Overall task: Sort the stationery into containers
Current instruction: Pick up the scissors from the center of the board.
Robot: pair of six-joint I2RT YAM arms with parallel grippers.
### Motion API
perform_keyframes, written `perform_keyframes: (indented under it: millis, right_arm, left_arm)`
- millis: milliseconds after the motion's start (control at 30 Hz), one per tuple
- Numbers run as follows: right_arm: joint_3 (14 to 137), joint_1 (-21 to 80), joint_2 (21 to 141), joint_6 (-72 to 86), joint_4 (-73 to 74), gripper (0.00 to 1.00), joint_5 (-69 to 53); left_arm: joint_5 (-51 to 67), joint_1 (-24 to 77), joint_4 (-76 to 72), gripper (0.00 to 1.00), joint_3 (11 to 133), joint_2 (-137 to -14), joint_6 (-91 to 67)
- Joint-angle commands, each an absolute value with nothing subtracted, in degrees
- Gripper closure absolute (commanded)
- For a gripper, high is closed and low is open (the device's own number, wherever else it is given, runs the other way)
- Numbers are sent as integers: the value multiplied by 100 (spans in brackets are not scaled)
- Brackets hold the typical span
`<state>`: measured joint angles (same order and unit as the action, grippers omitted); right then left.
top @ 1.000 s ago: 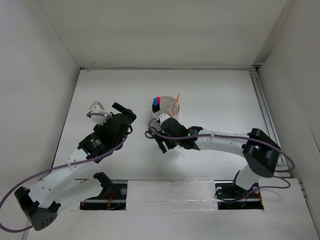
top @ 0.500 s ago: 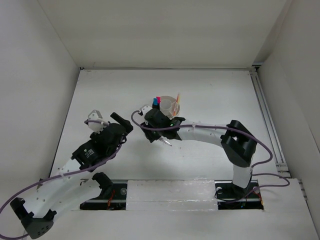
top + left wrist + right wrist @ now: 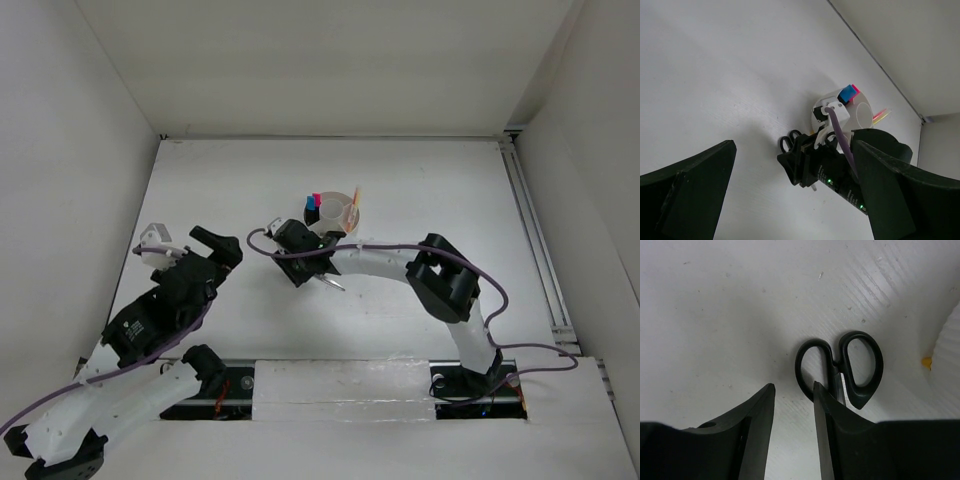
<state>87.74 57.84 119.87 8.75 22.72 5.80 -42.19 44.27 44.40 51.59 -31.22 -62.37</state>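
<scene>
The black-handled scissors (image 3: 852, 365) lie flat on the table beside the white tub (image 3: 340, 222). In the top view only their blade tip (image 3: 334, 283) shows. My right gripper (image 3: 794, 387) is low over the table with its jaws slightly apart and nothing between them. The scissors lie just ahead of its right finger (image 3: 827, 410), which covers part of the blades. In the top view the right gripper (image 3: 297, 266) is at the tub's near-left side. The tub holds pink and blue highlighters (image 3: 315, 201) and a pencil and a pen (image 3: 355, 195). My left gripper (image 3: 185, 242) is wide open and empty, well left of them.
White enclosure walls stand at the left, back and right. The left wrist view shows the tub (image 3: 862, 117), the scissors' handles (image 3: 790, 142) and the right gripper (image 3: 797, 165) from a distance. A small orange speck (image 3: 926, 360) lies by the tub wall.
The right gripper moved left along the tub's near side and down by the scissors. The left arm drew back toward the near left.
</scene>
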Motion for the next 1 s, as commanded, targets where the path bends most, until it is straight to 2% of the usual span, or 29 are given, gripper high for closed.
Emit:
perform_keyframes:
  millis: [0, 267, 600, 667, 700, 800, 967]
  right_arm:
    - [9097, 5845, 11988, 800, 2312, 57, 650]
    - [9394, 5845, 12234, 686, 2504, 49, 756]
    - [9545, 5730, 12629, 686, 2987, 50, 440]
    - [9632, 5730, 12752, 686, 3041, 57, 369]
    - [9711, 5730, 12866, 686, 3111, 74, 308]
    - [9860, 5730, 12990, 738, 3216, 100, 255]
    - [9845, 5730, 12666, 844, 2885, 100, -17]
  left_arm:
    - [-4368, 4438, 4614, 1, 5309, -3111, -6039]
    - [-4114, 4438, 4298, 1, 5194, -3286, -5713]
    - [-4113, 4438, 4298, 1, 5194, -3234, -5660]
    - [-4113, 4438, 4245, 1, 5194, -3234, -5660]
    - [-4113, 4438, 4245, 1, 5194, -3234, -5660]
    - [-4113, 4438, 4245, 1, 5194, -3234, -5660]
    - [-4113, 4438, 4298, 1, 5247, -3094, -5591]
